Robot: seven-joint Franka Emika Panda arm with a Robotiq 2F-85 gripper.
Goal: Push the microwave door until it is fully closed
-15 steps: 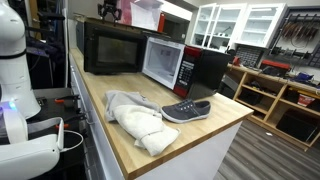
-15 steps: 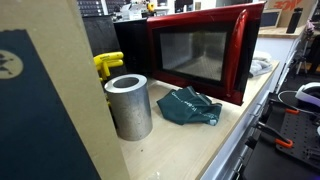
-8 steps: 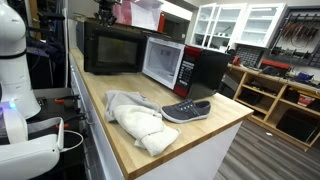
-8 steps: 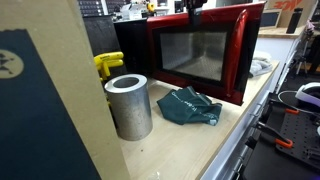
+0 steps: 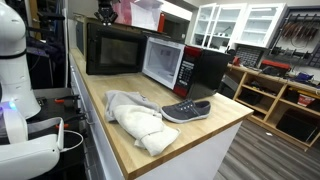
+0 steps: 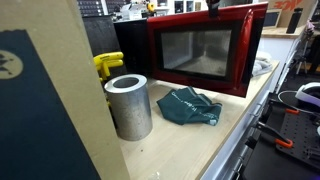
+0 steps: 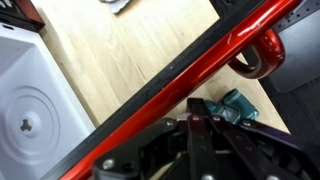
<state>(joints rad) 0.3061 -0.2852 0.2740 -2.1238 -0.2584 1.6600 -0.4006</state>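
Observation:
The microwave [image 5: 205,68] stands on the wooden counter with its black casing, red control strip and pale cavity [image 7: 25,100] showing. The microwave door [image 5: 112,48] hangs open, its black inner face toward one exterior view and its red-framed dark glass [image 6: 200,52] toward the other. My gripper [image 7: 196,104] is shut with nothing held, fingers pressed together just behind the door's red top edge [image 7: 150,92]. In both exterior views it shows as a dark shape above the door's top [image 5: 108,12] [image 6: 212,5]. I cannot tell whether it touches the door.
A grey shoe [image 5: 186,110] and a white cloth [image 5: 140,122] lie on the counter before the microwave. On the door's outer side sit a teal cloth [image 6: 190,107], a metal cylinder [image 6: 128,105] and a yellow object [image 6: 108,65]. A cardboard panel [image 6: 40,100] blocks the near left.
The gripper's jaws have closed. It has moved toward the door from its outer side, and the door has swung slightly.

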